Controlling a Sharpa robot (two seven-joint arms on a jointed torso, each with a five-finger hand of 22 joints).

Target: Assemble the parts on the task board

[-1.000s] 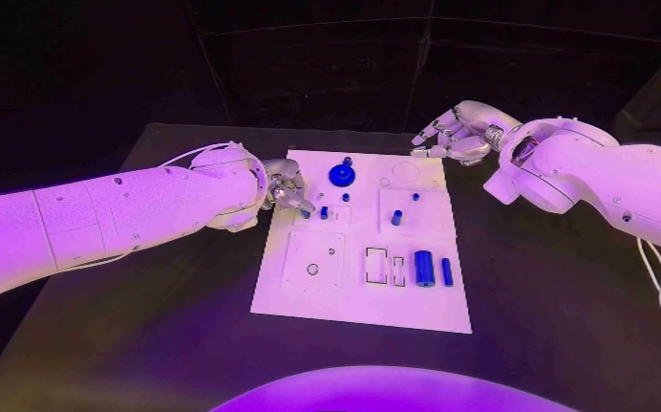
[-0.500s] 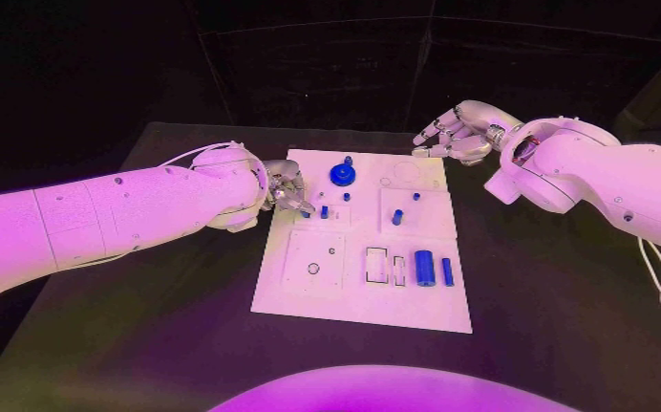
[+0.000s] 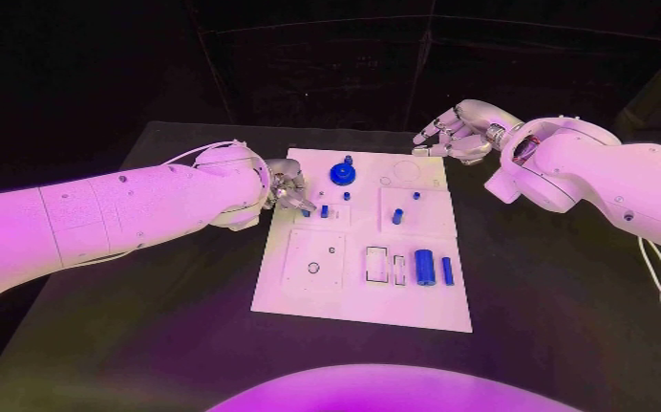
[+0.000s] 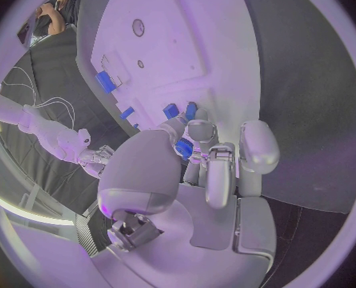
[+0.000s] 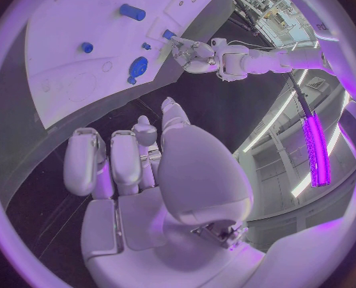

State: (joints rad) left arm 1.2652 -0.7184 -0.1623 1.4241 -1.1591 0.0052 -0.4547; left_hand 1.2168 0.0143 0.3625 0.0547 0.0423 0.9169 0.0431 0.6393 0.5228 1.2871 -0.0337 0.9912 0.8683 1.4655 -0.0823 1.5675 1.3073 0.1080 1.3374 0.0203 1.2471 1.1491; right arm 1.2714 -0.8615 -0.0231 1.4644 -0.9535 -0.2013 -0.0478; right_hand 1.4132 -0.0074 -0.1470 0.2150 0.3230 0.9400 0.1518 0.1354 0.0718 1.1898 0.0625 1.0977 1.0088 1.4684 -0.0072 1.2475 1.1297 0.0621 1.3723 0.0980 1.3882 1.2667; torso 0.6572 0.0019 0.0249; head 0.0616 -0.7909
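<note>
You are looking at a flat white rectangular task board lying in the middle of a matte black table. Its surface carries shallow square panels, rectangular slots and a small round hole.

The parts are smooth blue pieces. A round disc with a knob sits near the board's far edge. A short peg stands in the right-hand panel. A thick cylinder lies flat beside a thinner bar near the board's right edge.

The left hand is at the board's left edge, over the far-left panel. In the left wrist view its metallic fingers are curled together around a small blue part, pinched at the fingertips. Two further small blue pegs stand on the board just beyond the fingertips.

The right hand hangs above the table just past the board's far right corner, apart from the board. Its fingers are loosely bent and separated, with nothing in them.
</note>
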